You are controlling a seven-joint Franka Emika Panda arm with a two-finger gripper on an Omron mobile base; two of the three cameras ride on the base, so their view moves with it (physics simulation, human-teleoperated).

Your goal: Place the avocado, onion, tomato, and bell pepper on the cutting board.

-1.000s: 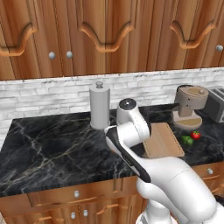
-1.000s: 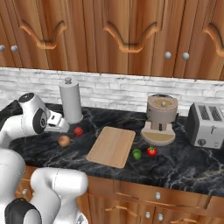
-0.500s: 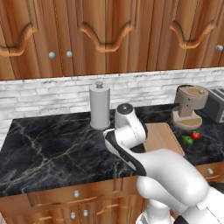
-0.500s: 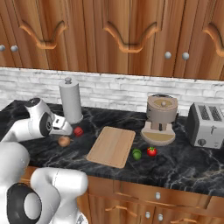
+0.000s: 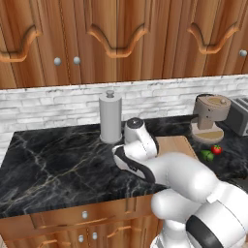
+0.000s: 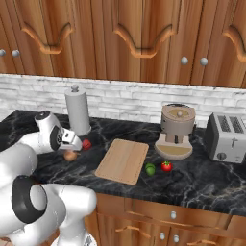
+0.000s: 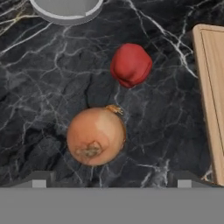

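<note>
Left base view: since a second ago the arm has folded lower and nearer the counter [image 5: 58, 160]; its wrist, then level with the paper towel holder [image 5: 110, 117], now sits below the holder's middle, over the dark marble beside the cutting board [image 5: 179, 144]; the avocado [image 5: 207, 155] and a small red round item [image 5: 216, 149] lie unmoved by the coffee grinder [image 5: 210, 117], with the toaster [image 5: 239, 113] at the far right.

Right base view: the hand has dropped from beside the holder [image 6: 78, 110] to just over the onion [image 6: 70, 155]; the elbow bends low at the left edge, the forearm reaching right and up; a red lump [image 6: 86, 143] lies just beyond the onion, between it and the holder's foot; the board [image 6: 123, 160] is bare, with the avocado [image 6: 150, 169] and the red round item [image 6: 166, 166] off its right edge, near the grinder [image 6: 176, 130]; the toaster [image 6: 227, 136] stands further right.

Hand view: the gripper [image 7: 110, 179] looks straight down; its 2 fingertips [image 7: 40, 179] stand wide apart, holding nothing; the onion [image 7: 96, 136] lies between them, slightly left of centre, untouched; the red lump [image 7: 131, 64] is beyond it; the board's edge [image 7: 214, 87] runs down the right side.
</note>
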